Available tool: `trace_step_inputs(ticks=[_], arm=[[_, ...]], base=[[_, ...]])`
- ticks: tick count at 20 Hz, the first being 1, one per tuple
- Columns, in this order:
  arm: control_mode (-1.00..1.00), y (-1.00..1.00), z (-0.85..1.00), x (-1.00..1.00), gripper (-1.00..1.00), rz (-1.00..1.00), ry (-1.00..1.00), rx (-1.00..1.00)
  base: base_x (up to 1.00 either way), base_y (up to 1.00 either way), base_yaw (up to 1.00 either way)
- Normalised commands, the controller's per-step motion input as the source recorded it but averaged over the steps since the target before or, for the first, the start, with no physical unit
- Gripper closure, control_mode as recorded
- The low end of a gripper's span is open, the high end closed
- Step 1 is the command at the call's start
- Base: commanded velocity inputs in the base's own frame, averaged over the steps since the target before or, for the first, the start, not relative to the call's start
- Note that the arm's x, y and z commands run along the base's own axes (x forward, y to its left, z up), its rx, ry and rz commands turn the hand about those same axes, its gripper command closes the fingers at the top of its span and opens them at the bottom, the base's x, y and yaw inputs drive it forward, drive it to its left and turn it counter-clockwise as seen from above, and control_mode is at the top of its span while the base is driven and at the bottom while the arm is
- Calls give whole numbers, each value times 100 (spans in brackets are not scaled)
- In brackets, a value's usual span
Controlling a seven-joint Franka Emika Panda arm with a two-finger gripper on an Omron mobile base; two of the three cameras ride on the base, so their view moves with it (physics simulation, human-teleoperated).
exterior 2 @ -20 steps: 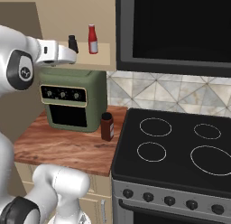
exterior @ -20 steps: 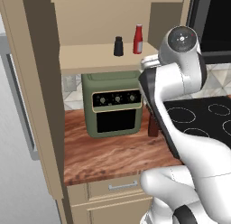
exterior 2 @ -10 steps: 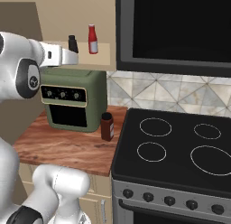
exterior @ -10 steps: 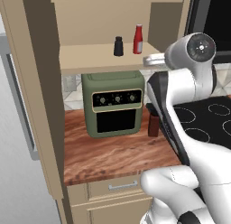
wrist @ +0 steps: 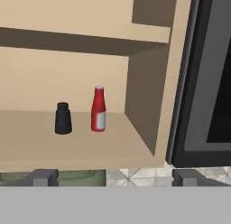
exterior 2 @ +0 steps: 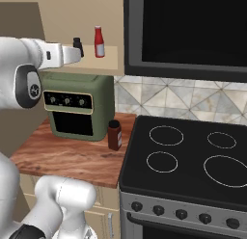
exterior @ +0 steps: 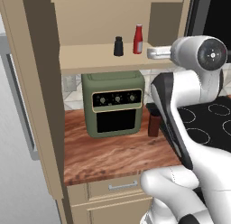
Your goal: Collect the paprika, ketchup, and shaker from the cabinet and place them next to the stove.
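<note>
while the gripper (wrist: 110, 177) hangs with jaws spread wide before the cabinet (wrist: 140, 128), ketchup (wrist: 98, 109) and shaker (wrist: 63, 119) stand side by side on its shelf; paprika (exterior 2: 114, 135) sits on the counter (exterior 2: 72, 156) beside the stove (exterior 2: 193, 156).

Ketchup (wrist: 98, 109) and shaker (wrist: 63, 118) upright on cabinet (wrist: 113, 142) shelf; paprika (exterior 2: 114, 135) beside stove (exterior 2: 188, 161).

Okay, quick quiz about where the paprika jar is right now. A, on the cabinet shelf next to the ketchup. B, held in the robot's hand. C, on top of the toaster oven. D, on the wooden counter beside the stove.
D: the paprika stands on the wooden counter right by the stove, while the ketchup and shaker sit on the cabinet shelf and the hand is open.
</note>
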Motion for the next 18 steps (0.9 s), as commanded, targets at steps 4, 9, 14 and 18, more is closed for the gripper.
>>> trace_step_inputs(ticks=[4, 9, 14, 18], arm=[[-100, 1, 0, 4, -100, 1, 0, 5], [-100, 16, -3, 33, -100, 7, 0, 1], [-100, 9, -3, 5, -100, 4, 0, 0], [-100, 0, 0, 0, -100, 0, 0, 0]], base=[[0, 0, 0], [0, 0, 0], [0, 0, 0], [0, 0, 0]])
